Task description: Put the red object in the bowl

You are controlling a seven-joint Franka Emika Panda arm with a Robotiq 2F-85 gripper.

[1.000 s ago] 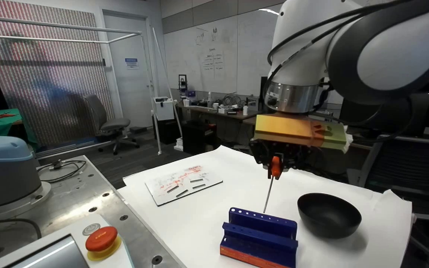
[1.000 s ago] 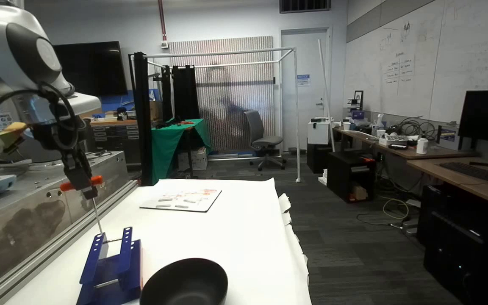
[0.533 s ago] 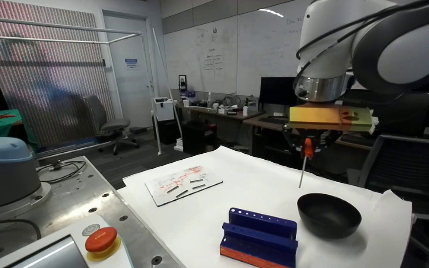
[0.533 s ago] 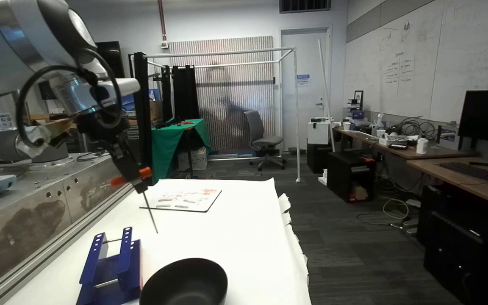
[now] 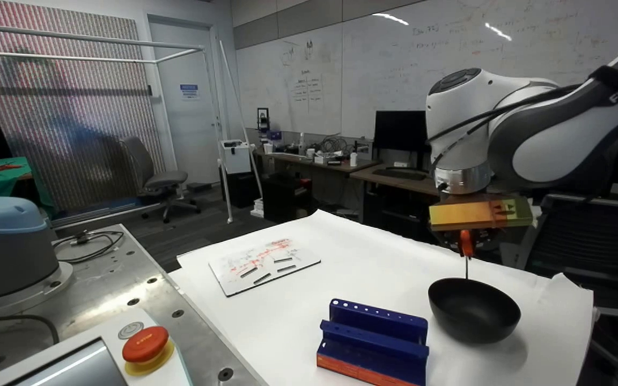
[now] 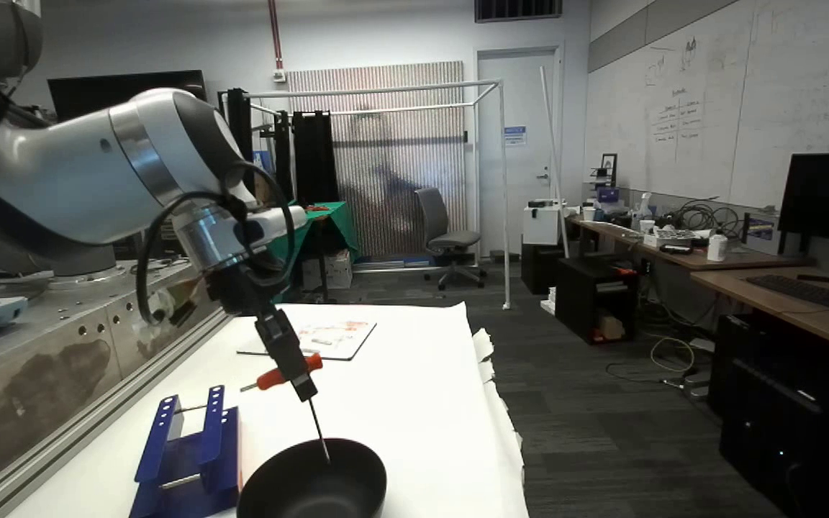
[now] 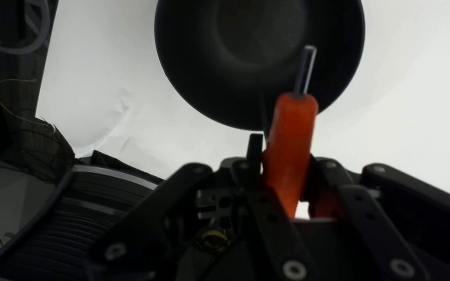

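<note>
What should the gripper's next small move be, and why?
I'd probably lower the gripper slightly before letting go: it grips the red handle higher than the bowl in both exterior views, while the thin metal shaft overlaps the bowl's opening in an exterior view.

Bowl (image 7: 244, 58) partly beyond the wrist view's top edge.

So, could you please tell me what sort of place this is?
Most likely a robotics lab: there is a robot arm, a red E-STOP button, and a wall whiteboard with handwriting on it.
</note>
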